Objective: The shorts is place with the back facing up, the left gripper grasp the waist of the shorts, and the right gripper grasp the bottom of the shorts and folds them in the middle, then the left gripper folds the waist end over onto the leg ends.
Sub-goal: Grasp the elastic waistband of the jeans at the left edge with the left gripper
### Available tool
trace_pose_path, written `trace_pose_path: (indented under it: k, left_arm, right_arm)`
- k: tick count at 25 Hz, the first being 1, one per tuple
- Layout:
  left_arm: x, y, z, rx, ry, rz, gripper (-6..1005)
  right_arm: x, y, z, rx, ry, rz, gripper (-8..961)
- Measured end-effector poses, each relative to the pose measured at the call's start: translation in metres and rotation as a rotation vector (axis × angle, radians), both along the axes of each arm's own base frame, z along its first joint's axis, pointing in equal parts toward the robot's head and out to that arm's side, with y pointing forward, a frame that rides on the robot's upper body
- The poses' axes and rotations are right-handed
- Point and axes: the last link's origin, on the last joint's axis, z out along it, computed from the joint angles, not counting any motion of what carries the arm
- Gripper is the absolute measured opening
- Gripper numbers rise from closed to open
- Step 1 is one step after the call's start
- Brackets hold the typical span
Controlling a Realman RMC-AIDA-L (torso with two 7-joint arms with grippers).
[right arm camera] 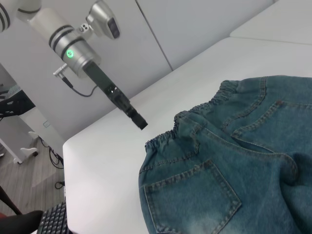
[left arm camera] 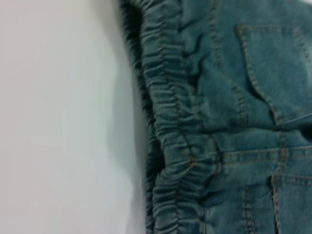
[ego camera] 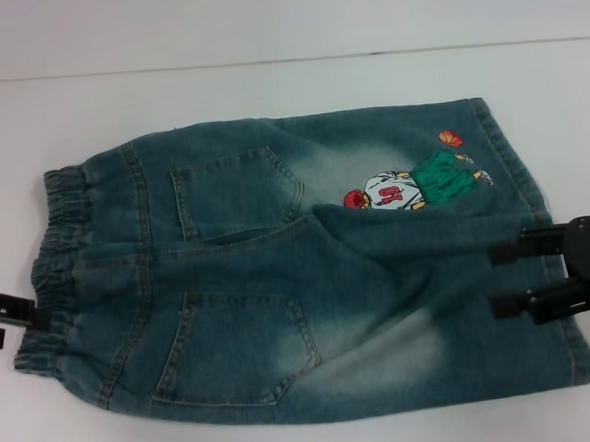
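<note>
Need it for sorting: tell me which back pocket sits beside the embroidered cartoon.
The far pocket, away from the robot; the cartoon lies just past it. The near pocket borders plain denim.

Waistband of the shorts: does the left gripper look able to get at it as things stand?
Probably yes. The left gripper sits at the table's left edge, right beside the waist of the shorts, with only bare white table between them. The band lies exposed, nothing covering it. The right gripper is at the far hem end.

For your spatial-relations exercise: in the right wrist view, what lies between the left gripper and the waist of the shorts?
Only bare white table. In the right wrist view, the left gripper hangs short of the waist of the shorts, with nothing between them.
</note>
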Motion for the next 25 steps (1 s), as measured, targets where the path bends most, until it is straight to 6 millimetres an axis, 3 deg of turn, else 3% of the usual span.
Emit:
trace_pose_path:
  k: [25]
  left_arm:
    - [-0.01,0.003,-0.02,-0.031,0.063,0.026,780]
  right_arm:
    - [-0.004,0.002,-0.002,-0.002,0.004,0.012,944]
